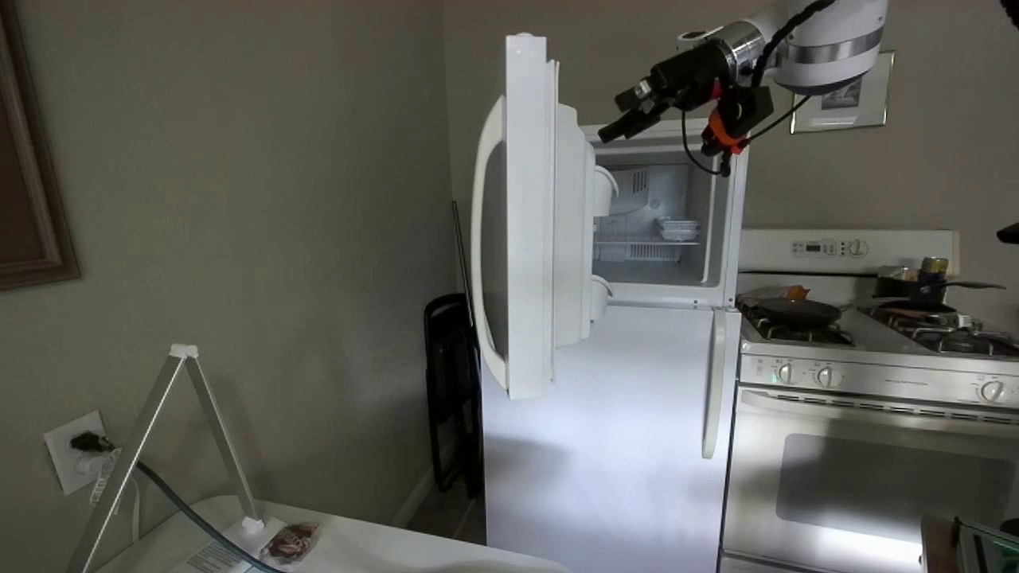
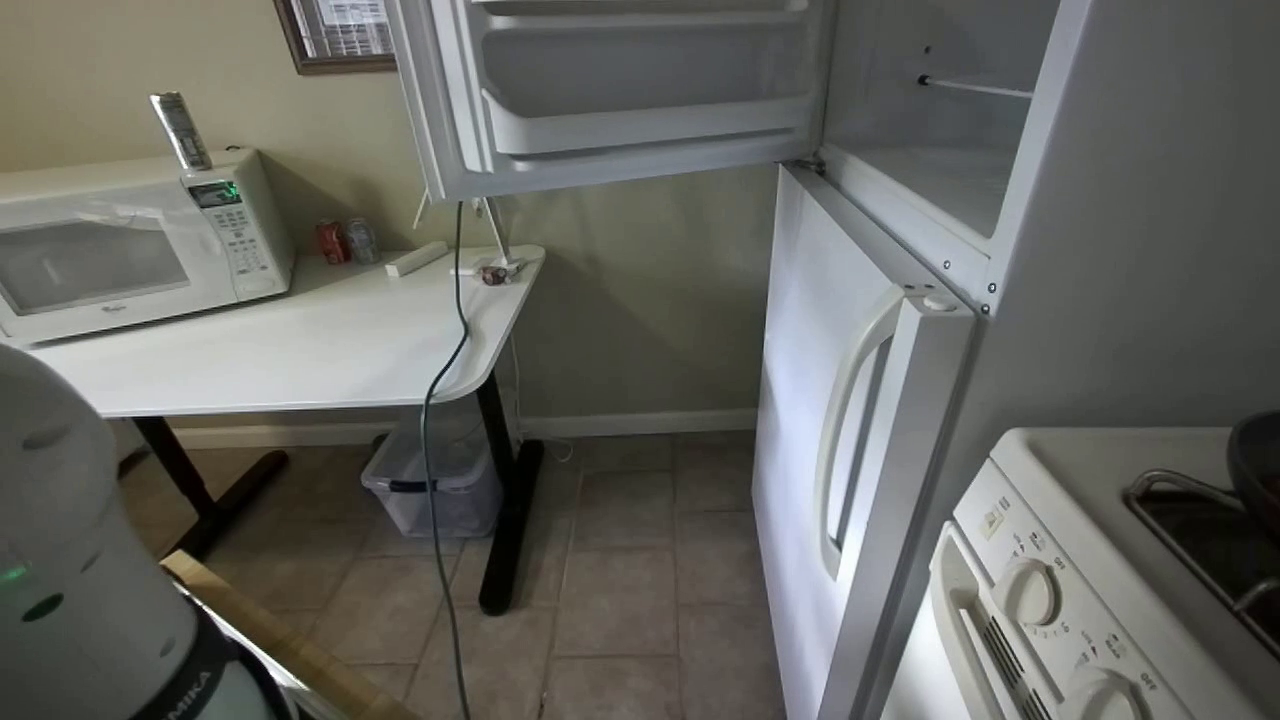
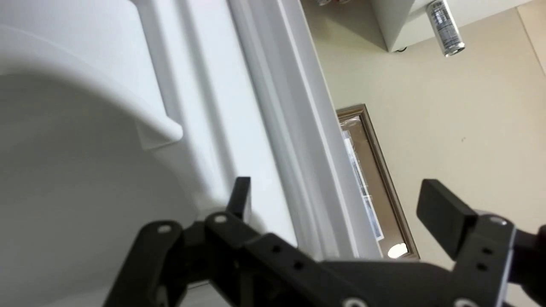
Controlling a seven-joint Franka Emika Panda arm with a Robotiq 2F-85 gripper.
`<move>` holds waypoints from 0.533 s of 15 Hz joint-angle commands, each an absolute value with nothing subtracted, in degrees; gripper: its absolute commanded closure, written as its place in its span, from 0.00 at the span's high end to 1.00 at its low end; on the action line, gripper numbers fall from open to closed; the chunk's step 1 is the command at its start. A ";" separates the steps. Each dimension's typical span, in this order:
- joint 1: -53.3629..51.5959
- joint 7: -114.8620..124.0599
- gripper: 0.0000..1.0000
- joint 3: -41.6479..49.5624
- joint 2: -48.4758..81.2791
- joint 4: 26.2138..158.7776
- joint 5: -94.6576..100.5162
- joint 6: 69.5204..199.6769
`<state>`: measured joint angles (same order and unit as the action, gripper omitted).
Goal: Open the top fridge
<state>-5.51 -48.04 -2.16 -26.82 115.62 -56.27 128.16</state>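
Top fridge (image 1: 724, 243) | door (image 1: 529, 223) standing open, inner side ahead of my claw (image 3: 335, 189) | I see its fingers (image 3: 445, 215) spread wide

A rounded white arm (image 1: 856, 22) with silver band (image 1: 832, 50), black cable (image 1: 767, 56), lettering (image 2: 182, 692) showing "MIKA"; black fingers (image 3: 443, 215), pale screws (image 3: 498, 221).

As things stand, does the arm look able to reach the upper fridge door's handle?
Probably not directly: the hand appears on the inner side of the open upper door, which stands between it and the handle on the outer face.
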 commanded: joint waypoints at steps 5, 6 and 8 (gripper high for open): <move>-4.01 -35.76 1.00 0.92 -29.72 113.51 -37.13 107.08; -3.43 -35.15 1.00 1.83 -30.33 112.46 -33.10 103.97; -2.09 -35.35 1.00 3.57 -31.64 110.93 -25.69 101.79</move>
